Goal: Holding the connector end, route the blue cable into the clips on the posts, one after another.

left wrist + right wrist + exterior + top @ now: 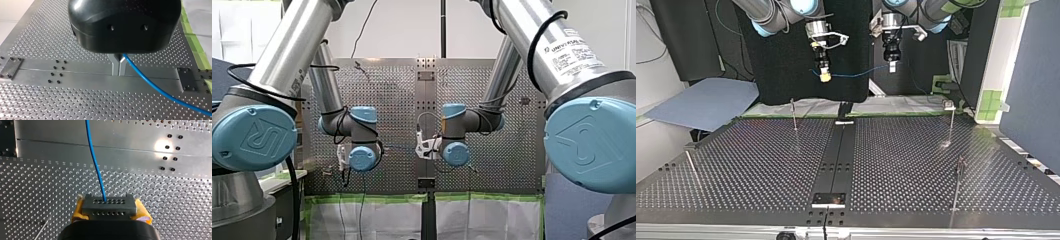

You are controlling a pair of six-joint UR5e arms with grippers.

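Four posts (794, 114) stand on the bench (761, 165) and none carries the blue cable (155, 87), which you hold strung well above the bench, right end effector (824, 75) clamped on the connector (109, 207), left end effector (119, 65) pinched on the cable, so all routing is outstanding.

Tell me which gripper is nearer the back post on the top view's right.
Left. My left gripper hangs high, just toward the middle from the post; my right gripper hangs beyond it, on the view's left half.
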